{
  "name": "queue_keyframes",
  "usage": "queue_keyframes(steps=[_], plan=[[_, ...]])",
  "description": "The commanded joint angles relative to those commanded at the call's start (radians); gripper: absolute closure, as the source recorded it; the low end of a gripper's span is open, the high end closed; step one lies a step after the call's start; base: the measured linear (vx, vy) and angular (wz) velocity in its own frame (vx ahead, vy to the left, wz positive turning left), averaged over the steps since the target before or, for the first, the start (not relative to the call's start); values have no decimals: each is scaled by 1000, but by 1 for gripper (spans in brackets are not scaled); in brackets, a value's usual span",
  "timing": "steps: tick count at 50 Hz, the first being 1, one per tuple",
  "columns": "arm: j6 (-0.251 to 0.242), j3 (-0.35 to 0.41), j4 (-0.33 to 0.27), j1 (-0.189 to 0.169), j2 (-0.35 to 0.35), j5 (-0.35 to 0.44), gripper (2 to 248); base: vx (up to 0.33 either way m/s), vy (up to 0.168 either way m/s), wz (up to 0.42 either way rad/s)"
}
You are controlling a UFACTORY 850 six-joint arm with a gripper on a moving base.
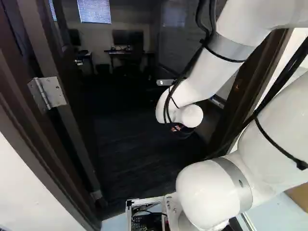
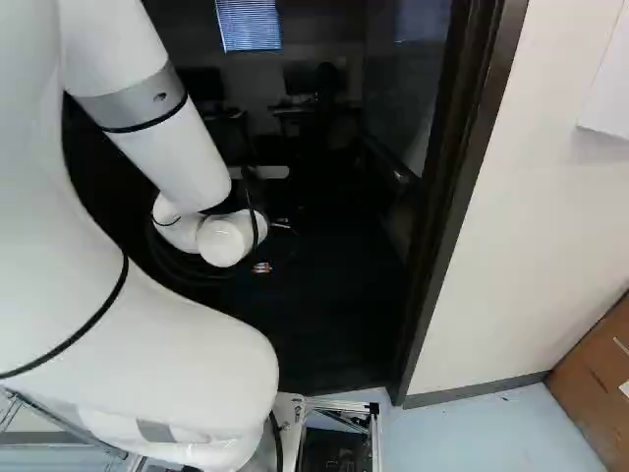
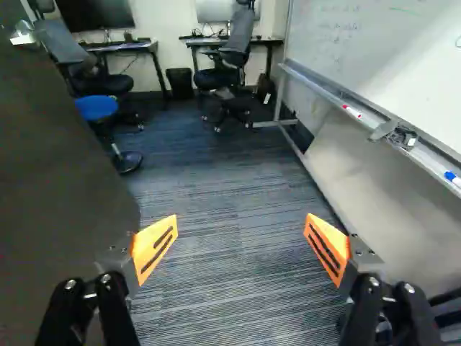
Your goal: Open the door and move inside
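Moving inside looks like our step

Ahead of our pincer (image 3: 242, 222) lies carpeted floor (image 3: 230, 180); close beside it stands the door (image 3: 57, 187), already open. The pincer itself is spread wide, gripping nothing. Next we should roll forward, keeping off the doorframe (image 2: 460, 197).

The door (image 3: 50, 180) has a dark, matt and smooth face, and the hinge (image 1: 47, 93) at its edge is of bare, dull-shining metal. The door frame (image 2: 462, 187) looks dark and slightly satin. The carpet (image 3: 230, 180) is of textile, rough and ribbed. The whiteboard (image 3: 403, 58) is smooth and glossy, with a metal tray (image 3: 374, 122) along its lower edge. The arm (image 1: 204, 192) has a smooth, glossy white shell and grey bands of satin finish. The orange pads (image 3: 154, 249) look like matt plastic. The wall (image 2: 531, 226) is smooth and matt.
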Motion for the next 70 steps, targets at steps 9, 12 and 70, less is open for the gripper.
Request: queue_keyframes(steps=[9, 12, 70], plan=[[0, 42, -17, -32, 28, 28, 3, 0, 0, 0], [0, 54, -22, -41, 36, 35, 3, 0, 0, 0], [0, 117, -48, -89, 78, 77, 3, 0, 0, 0]])
